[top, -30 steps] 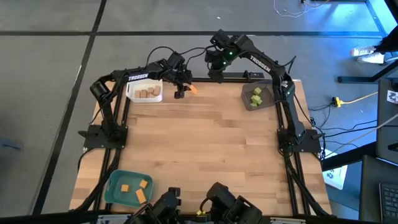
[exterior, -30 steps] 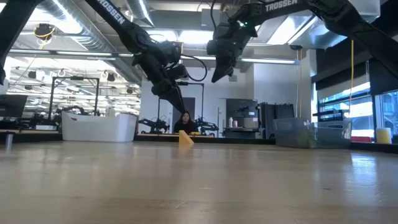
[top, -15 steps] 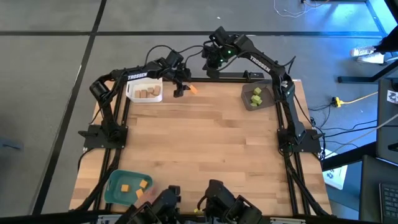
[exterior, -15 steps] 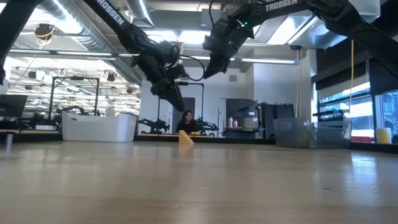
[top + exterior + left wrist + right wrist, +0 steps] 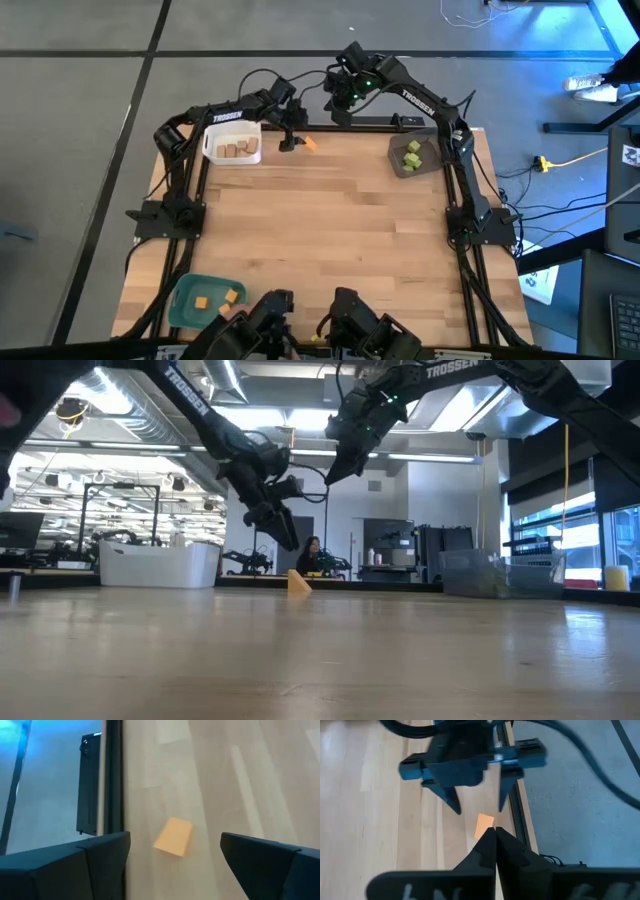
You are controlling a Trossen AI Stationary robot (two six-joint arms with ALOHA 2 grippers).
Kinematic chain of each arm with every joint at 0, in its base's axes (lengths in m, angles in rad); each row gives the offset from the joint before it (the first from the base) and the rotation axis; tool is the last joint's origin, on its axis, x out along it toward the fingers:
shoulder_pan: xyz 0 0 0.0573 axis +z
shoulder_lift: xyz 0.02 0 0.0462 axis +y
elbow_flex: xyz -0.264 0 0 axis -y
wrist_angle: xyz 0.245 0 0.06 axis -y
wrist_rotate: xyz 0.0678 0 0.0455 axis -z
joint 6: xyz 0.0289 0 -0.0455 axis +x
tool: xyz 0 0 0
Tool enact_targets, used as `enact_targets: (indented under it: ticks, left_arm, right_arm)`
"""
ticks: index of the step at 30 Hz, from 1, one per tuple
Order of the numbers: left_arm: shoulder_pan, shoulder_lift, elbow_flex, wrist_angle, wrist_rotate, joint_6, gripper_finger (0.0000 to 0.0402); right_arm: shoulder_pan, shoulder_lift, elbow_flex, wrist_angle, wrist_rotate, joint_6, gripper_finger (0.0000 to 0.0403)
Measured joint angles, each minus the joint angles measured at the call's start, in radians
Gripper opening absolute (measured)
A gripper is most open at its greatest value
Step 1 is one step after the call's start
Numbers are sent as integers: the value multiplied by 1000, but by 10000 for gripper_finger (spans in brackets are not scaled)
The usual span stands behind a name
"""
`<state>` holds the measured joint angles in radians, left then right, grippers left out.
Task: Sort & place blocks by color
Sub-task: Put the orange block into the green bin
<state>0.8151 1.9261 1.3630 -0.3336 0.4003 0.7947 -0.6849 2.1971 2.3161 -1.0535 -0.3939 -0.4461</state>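
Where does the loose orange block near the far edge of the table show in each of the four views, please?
High view: orange block beside the white tray.
Low view: at the table's far edge, near the middle.
Left wrist view: between the open left gripper's fingers.
Right wrist view: beyond the shut right gripper.
Shared landmark: left gripper.

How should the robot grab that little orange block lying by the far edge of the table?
Probably from straight above. The orange block lies loose on the wood with clear space around it, so the open left gripper beside it could drop its fingers over two opposite flat sides and pinch across the middle. The right gripper hangs shut nearby.
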Motion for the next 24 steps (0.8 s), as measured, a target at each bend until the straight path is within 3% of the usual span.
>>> enact_targets:
  ticks: [7,24]
  left_arm:
    - [-2,99,150,-214,3,1,306]
    - [-61,115,245,-320,-107,-58,306]
  right_arm:
    - [0,0,0,0,0,0,1]
    - [0,0,0,-1,0,0,1]
